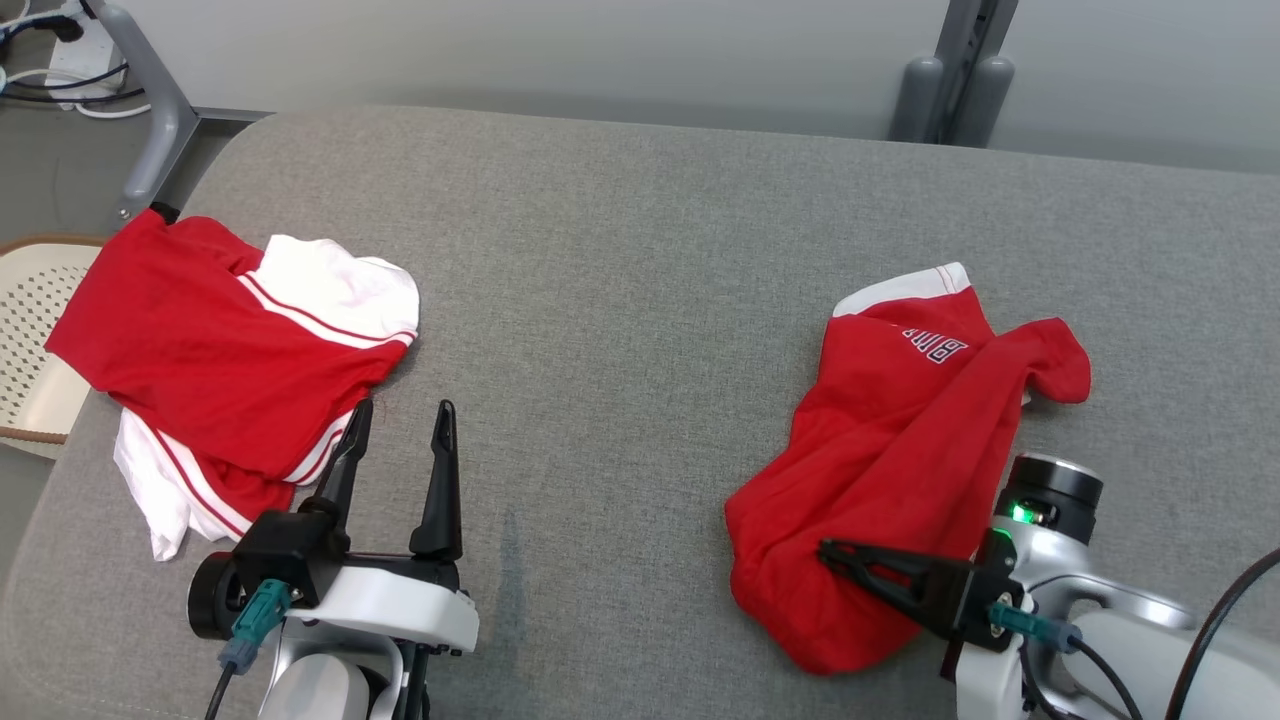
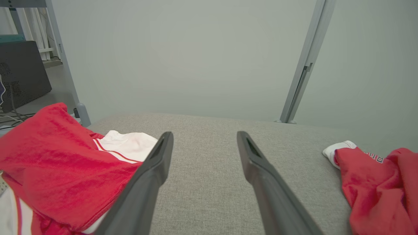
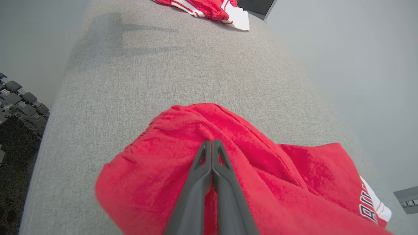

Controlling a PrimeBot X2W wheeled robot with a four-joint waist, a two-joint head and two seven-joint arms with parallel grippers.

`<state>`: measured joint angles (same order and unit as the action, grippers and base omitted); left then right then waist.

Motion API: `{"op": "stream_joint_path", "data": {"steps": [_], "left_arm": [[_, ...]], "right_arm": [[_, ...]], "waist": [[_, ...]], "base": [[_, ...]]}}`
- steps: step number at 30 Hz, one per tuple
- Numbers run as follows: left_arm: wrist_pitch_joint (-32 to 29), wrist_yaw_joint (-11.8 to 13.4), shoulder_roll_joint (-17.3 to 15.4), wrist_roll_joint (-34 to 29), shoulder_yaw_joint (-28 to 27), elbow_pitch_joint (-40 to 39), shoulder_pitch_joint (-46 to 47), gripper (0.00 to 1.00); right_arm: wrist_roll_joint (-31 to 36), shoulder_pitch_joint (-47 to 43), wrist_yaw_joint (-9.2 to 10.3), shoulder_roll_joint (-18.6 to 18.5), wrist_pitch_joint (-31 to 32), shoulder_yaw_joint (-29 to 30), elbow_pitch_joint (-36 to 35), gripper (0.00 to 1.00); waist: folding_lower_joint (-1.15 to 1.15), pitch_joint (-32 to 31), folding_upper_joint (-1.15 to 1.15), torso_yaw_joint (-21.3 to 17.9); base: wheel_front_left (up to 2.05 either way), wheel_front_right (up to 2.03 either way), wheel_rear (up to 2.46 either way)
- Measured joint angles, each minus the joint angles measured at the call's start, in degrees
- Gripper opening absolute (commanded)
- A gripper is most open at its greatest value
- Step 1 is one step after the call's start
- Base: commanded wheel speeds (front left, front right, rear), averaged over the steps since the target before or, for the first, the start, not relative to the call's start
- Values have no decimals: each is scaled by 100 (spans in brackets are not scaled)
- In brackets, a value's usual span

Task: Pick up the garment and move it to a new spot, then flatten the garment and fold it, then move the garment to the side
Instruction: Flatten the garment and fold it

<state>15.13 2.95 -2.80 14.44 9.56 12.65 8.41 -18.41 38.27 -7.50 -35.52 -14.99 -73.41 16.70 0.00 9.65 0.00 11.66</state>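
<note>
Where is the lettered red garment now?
The lettered red garment lies crumpled on the grey table, right side of the head view, its near fold pinched by the right gripper.

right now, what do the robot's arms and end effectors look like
Each arm is pale white and silver, ending in a black mount. The left end effector and right end effector each have two long, dark fingers with slotted tips. A teal plug with a dark cable sits at each wrist. The right wrist carries a black-capped cylinder with a green light.
</note>
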Motion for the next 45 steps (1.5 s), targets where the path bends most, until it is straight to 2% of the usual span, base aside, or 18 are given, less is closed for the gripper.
{"op": "stream_joint_path", "data": {"steps": [8, 17, 25, 33, 36, 37, 38, 39, 40, 41, 45], "left_arm": [[0, 13, 2, 5, 33, -44, 1, 100], [0, 19, 2, 14, 27, -62, 13, 100], [0, 16, 3, 107, 194, -104, 157, 100], [0, 59, 2, 180, 310, -109, 266, 100], [0, 76, 0, 214, 319, -109, 268, 100], [0, 92, -1, 214, 314, -109, 268, 100], [0, 102, 0, 214, 303, -110, 268, 100], [0, 109, 0, 214, 296, -111, 267, 100], [0, 110, 0, 213, 281, -112, 267, 100], [0, 110, 0, 212, 277, -115, 267, 100], [0, 107, 2, 165, 241, -130, 266, 100]], "right_arm": [[-189, 402, 0, 15, 0, 246, -19, 0], [-51, 403, 0, 292, 1, 1328, 225, 0], [-289, 983, 0, 823, 1, 1543, 1706, 0], [-854, 1490, 0, 1495, 0, 1608, 3475, 0], [-1078, 1543, 0, 1705, 1, 1606, 3806, 2], [-1138, 1552, 0, 1752, 0, 1613, 3841, 28], [-1195, 1557, 0, 1785, 0, 1625, 3869, 47], [-1247, 1560, 0, 1803, 0, 1646, 3874, 83], [-1294, 1562, 0, 1813, 0, 1672, 3860, 83], [-1302, 1565, 0, 1809, 0, 1694, 3831, 100], [-1302, 1580, 0, 1722, 0, 1908, 3533, 100]], "waist": [[0, 48, 0, -29], [0, 115, 0, -79], [0, 340, 0, 97], [0, 521, 0, 381], [0, 552, 0, 435], [0, 555, 0, 431], [0, 554, 0, 418], [0, 553, 0, 397], [0, 550, 0, 369], [0, 546, 0, 337], [0, 520, 0, 165]], "base": [[0, 0, 0], [0, 0, 0], [0, 0, 0], [0, 0, 0], [0, 0, 0], [0, 0, 0], [0, 0, 0], [0, 0, 0], [0, 0, 0], [0, 0, 0], [0, 0, 0]]}}
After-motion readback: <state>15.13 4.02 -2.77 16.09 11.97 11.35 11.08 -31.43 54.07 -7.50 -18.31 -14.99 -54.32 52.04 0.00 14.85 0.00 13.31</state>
